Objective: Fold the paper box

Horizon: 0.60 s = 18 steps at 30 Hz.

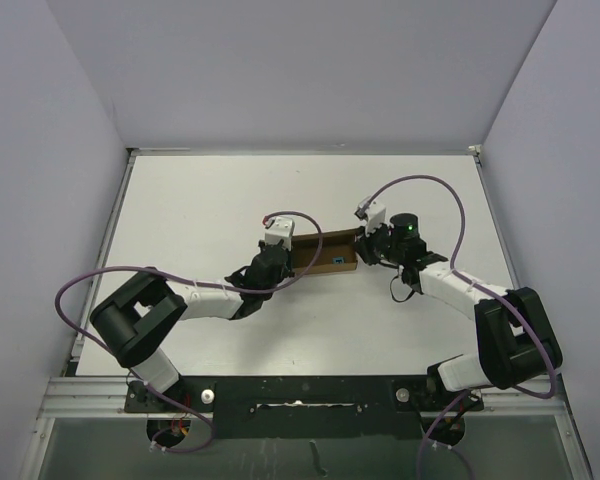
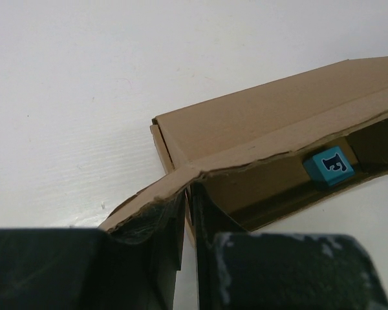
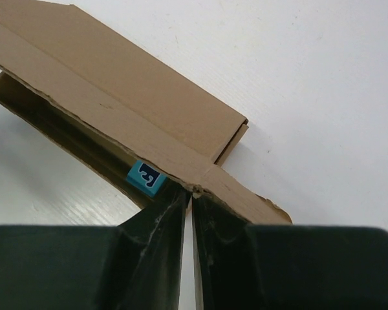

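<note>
The paper box point(image 1: 325, 250) is a long brown cardboard mailer lying mid-table with its lid ajar. My left gripper point(image 1: 286, 250) is at its left end and my right gripper point(image 1: 363, 247) at its right end. In the left wrist view, my left gripper point(image 2: 188, 189) has its jaws nearly together, pinching the ragged front edge of the paper box point(image 2: 258, 129) lid at a corner. My right gripper point(image 3: 193, 191) pinches the opposite corner of the paper box point(image 3: 116, 90) lid in the same way. A small blue cube point(image 2: 328, 166) point(image 3: 145, 177) sits inside, under the raised lid.
White table point(image 1: 230, 190) inside pale walls. Purple cables point(image 1: 450, 200) loop off both arms. The table's rails point(image 1: 280, 385) and both arm bases run along the near edge.
</note>
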Each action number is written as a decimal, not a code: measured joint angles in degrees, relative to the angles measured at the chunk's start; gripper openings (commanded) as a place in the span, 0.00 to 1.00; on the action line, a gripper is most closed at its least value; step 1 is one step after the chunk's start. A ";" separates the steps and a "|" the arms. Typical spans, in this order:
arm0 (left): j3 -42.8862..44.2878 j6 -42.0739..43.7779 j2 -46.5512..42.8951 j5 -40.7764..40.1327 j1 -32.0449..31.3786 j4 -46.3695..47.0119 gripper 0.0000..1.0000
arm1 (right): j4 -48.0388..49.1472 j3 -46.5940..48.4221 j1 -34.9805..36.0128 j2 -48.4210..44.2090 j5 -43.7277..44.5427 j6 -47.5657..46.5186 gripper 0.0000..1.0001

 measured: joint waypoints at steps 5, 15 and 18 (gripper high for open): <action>0.00 -0.13 0.00 0.44 0.00 -0.87 0.07 | -1.25 -0.02 0.72 0.00 0.61 -0.66 0.12; 0.00 -0.24 -0.79 0.81 -0.42 -2.73 0.07 | -3.54 -0.17 1.09 -0.74 0.85 -0.07 0.13; 0.00 -0.24 -1.42 1.07 -0.66 -3.52 0.09 | -3.78 -0.20 1.09 -0.83 0.90 0.22 0.13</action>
